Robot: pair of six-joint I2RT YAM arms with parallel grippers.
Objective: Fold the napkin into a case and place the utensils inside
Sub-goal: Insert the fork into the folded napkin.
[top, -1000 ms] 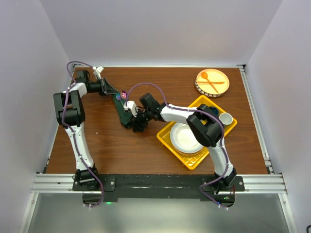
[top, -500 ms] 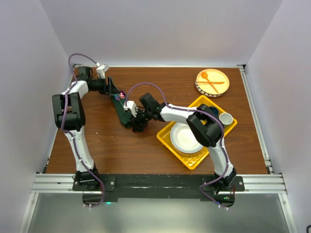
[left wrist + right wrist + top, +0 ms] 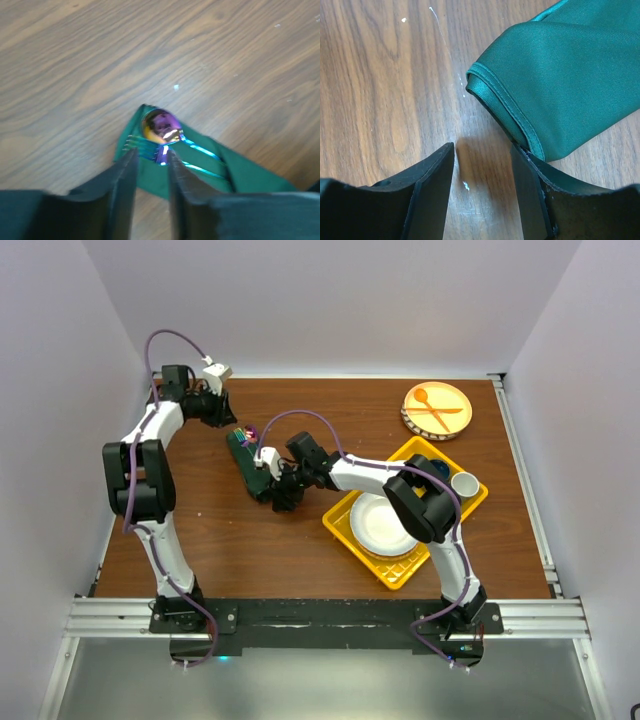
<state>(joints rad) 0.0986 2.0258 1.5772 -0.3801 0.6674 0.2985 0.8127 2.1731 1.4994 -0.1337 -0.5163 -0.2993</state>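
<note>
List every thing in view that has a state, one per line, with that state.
case: folded, flat on the table
spoon: in the case, bowl sticking out
fork: in the case, tines sticking out
left gripper: open narrowly, empty, apart from the case
right gripper: open, empty, at a case corner
plate: empty, in the tray
cup: upright, in the tray

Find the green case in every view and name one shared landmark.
Top external: case left of centre.
Left wrist: case at lower middle, running to the right.
Right wrist: case in the upper right.
Shared landmark: the brown wooden table under it.
</note>
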